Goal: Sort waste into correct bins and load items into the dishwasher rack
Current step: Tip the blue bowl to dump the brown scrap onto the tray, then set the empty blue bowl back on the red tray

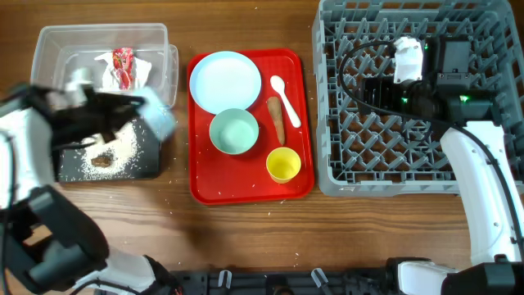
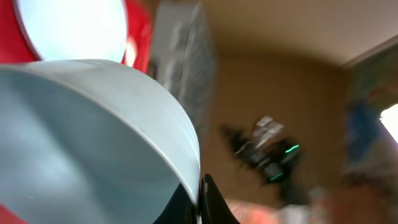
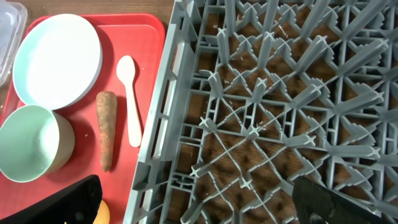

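Overhead, the pale blue bowl [image 1: 161, 119] tips at the edge of the black tray [image 1: 150, 167], rim pinched by the left gripper [image 2: 199, 203], and is already emptied of its rice [image 1: 123, 149], while the right gripper [image 3: 199, 202] is spread wide above the dishwasher rack [image 3: 163, 118].

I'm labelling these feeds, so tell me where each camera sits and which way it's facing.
Overhead: above the table, looking straight down; both arms show.
Left wrist: blurred, looking past the held pale blue bowl toward the rack; dark jaws at bottom.
Right wrist: over the rack's left edge, looking down; spread jaws in bottom corners.
Shared: both wrists show the plate.
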`<move>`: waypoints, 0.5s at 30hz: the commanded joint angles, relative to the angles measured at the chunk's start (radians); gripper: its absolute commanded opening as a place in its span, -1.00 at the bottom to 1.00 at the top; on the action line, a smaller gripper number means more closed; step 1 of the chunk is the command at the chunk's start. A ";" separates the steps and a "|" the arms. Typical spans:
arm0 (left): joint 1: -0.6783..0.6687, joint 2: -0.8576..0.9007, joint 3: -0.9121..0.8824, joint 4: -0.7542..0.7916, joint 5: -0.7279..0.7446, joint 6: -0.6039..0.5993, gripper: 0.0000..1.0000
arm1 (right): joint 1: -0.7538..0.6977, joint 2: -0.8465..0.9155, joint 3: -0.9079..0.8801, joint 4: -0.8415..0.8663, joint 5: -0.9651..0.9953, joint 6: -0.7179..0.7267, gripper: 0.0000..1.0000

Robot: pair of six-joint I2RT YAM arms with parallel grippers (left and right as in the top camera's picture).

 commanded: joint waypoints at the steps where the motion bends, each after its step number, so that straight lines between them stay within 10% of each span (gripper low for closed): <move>1: -0.217 -0.011 0.010 0.003 -0.340 -0.032 -0.92 | 0.000 0.008 0.018 0.018 -0.017 0.011 1.00; 8: -0.612 -0.011 0.010 0.008 -0.920 -0.372 -0.92 | 0.000 0.008 0.018 0.024 -0.016 0.011 0.99; 15: -0.888 -0.011 -0.002 0.081 -1.061 -0.492 -0.92 | 0.000 0.008 0.018 0.036 -0.016 0.011 0.99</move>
